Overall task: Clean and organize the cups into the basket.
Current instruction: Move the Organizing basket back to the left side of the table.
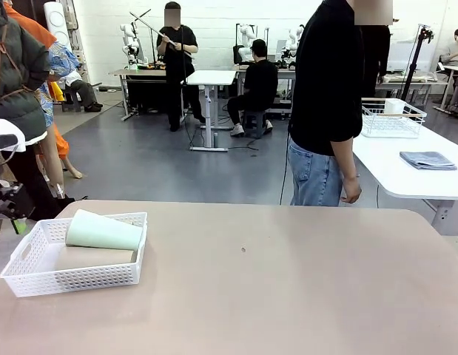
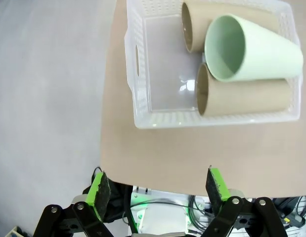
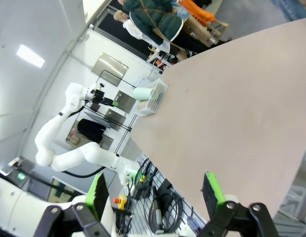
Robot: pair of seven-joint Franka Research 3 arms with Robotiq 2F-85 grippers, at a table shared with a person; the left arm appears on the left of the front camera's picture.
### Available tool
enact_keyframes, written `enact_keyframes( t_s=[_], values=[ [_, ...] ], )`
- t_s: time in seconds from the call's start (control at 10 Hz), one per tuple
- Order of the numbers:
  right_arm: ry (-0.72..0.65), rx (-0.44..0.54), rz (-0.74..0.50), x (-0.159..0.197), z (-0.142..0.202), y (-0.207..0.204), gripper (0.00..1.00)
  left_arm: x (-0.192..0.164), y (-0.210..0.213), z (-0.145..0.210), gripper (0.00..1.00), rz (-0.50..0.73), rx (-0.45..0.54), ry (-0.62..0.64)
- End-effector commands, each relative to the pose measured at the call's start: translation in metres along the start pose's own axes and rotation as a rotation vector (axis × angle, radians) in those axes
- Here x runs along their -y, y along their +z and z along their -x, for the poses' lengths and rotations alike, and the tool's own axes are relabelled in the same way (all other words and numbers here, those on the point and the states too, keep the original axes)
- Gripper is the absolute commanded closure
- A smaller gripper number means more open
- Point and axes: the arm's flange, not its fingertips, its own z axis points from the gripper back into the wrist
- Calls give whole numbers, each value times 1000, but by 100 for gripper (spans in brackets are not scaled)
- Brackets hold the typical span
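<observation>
Three cups (image 2: 241,64) lie in the basket (image 2: 143,106); both fingers open.

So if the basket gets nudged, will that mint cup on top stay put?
Probably not. The mint cup lies on its side across two brown cups, so it may roll. Being tapered, it would likely curve. It looks light and rigid, and the basket rim is low.

No readable text or labels show anywhere.

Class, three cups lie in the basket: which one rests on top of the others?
The mint green cup; it lies across the two brown cups, which are underneath.
</observation>
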Motion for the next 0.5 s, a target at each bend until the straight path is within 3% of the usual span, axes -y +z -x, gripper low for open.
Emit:
enact_keyframes(
  t_s=[0.0,0.1,0.2,0.4],
  values=[
    [1,5,13,0,2,-4,0,11,-61,93,0,-20,3,-28],
    [1,5,13,0,2,-4,0,13,-65,95,0,-46,-1,19],
    [1,5,13,0,2,-4,0,6,9,8,0,-7,1,-17],
    [1,5,13,0,2,-4,0,6,9,8,0,-7,1,-17]
  ],
)
